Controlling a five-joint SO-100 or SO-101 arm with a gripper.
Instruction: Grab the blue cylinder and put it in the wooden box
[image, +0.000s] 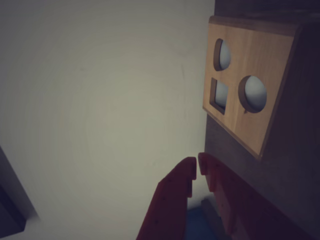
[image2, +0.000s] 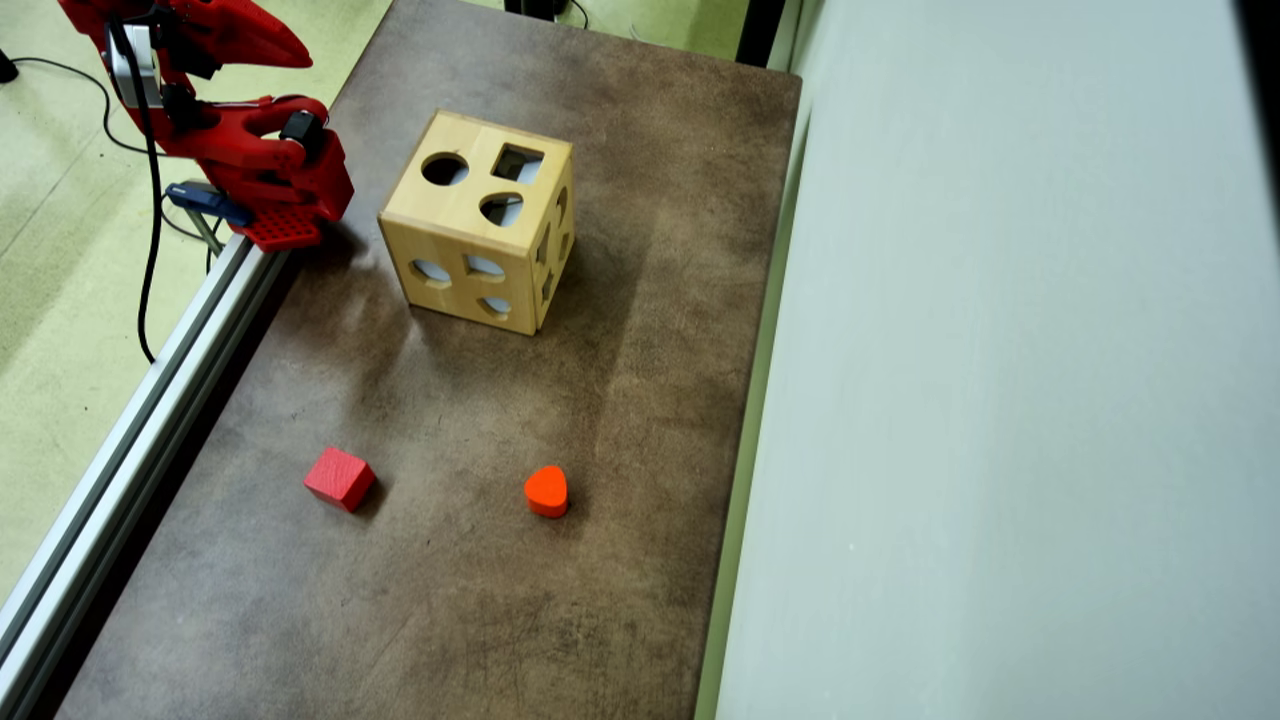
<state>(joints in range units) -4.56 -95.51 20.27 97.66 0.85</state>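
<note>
The wooden box (image2: 455, 210) stands on the brown table near the far left, with round, square and heart-like holes in its faces. In the wrist view it (image: 260, 55) fills the upper right. My red gripper (image: 196, 167) points past the box's side towards the pale wall; its fingertips almost touch and nothing sits between them. In the overhead view the gripper (image2: 300, 58) is folded back over the arm's base at the top left, off the table. The blue cylinder shows in neither view. A blurred blue patch (image: 197, 225) lies low between the fingers; I cannot tell what it is.
A red cube (image2: 340, 478) and an orange-red heart block (image2: 546, 491) lie on the near part of the table. A pale wall (image2: 1000, 400) runs along the table's right side. An aluminium rail (image2: 150, 400) borders the left edge, with a blue clamp (image2: 205, 200) at the arm's base.
</note>
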